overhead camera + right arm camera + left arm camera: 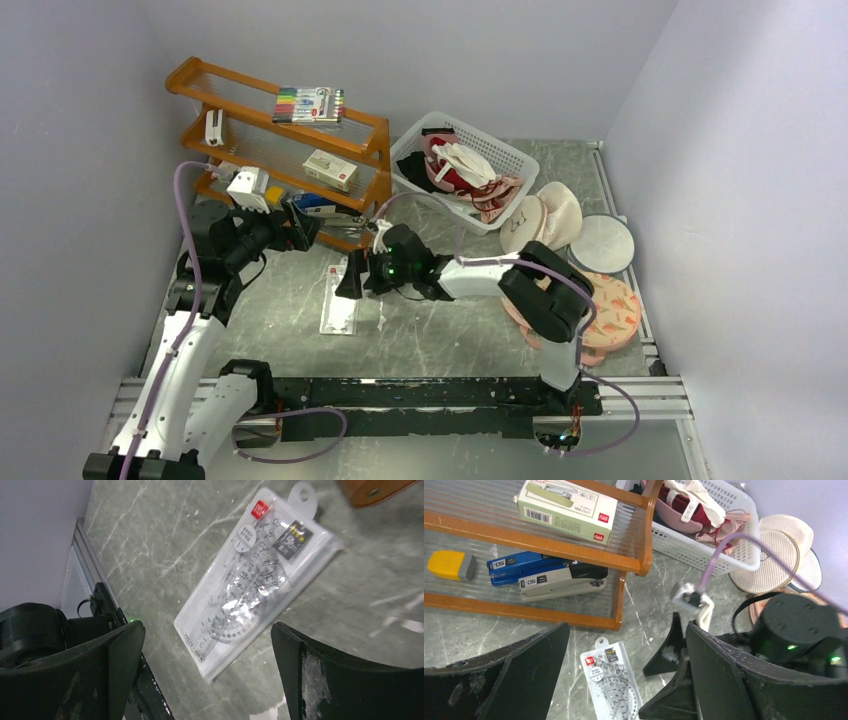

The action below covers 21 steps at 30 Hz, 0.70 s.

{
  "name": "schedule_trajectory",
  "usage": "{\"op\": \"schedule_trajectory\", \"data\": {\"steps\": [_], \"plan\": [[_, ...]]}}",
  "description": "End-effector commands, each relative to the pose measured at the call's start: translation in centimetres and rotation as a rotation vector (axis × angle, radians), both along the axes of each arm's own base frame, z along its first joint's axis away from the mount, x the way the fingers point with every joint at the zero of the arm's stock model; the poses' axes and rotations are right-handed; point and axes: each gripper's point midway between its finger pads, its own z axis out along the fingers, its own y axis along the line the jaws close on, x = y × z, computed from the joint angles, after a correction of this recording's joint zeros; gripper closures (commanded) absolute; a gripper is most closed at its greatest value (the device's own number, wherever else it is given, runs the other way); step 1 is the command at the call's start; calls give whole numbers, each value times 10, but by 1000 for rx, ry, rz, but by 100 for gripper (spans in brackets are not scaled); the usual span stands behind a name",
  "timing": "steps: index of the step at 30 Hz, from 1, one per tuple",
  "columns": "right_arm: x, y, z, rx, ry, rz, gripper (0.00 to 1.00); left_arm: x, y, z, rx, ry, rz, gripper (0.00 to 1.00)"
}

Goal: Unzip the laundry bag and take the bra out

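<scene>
The round cream-white mesh laundry bag [528, 222], domed and bearing a small black emblem, lies right of centre in the top view on the grey marbled worktop [440, 335]. It sits just beside a white slatted plastic basket [497, 147] of garments and a plain grey round disc [603, 243]; its zip cannot be made out. The left tool [624, 680] and right tool [205, 680] both have their black fingers apart and empty, away from the bag. Below them lies a clear plastic packet of rulers and protractor [250, 585] (red label, print unreadable). The orange wooden shelf [549, 545] carries a blue stapler [519, 566] and a grey stapler [559, 582], each marked "50".

Lab test booth: plain grey walls [90, 120], aluminium-railed table [440, 340].
</scene>
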Motion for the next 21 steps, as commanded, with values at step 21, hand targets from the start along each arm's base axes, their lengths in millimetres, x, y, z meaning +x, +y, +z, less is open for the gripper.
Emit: {"op": "schedule_trajectory", "data": {"steps": [21], "plan": [[65, -394, 152, -885, -118, -918, 0, -31, 4, -38, -113, 367, 116, 2]]}}
